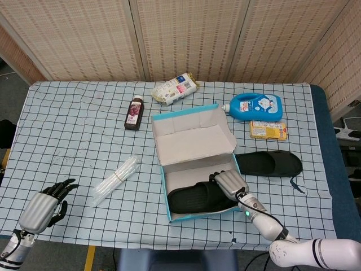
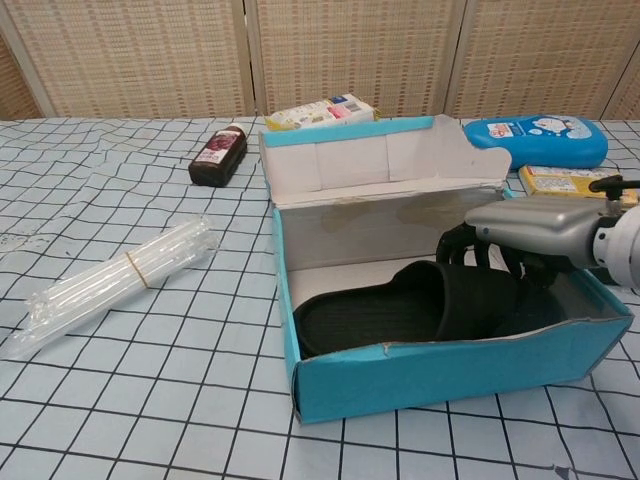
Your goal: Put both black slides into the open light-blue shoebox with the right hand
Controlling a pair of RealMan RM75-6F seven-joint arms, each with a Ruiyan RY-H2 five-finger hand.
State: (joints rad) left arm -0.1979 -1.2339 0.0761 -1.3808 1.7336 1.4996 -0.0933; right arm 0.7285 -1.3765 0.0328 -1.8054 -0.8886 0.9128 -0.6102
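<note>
Head view shows our right hand gripping one slide inside the shoebox, the other slide lying crosswise just beyond, rightward.

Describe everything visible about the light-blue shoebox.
The light-blue shoebox is cardboard, blue outside and pale grey-white inside, its hinged lid standing open at the far side. It sits near the table's front edge, turned slightly askew. One black slide lies flat inside, toe toward the robot's right. The right robot hand reaches in over the right end, fingers curled on the slide's strap. The front top edge shows small nicks.
</note>
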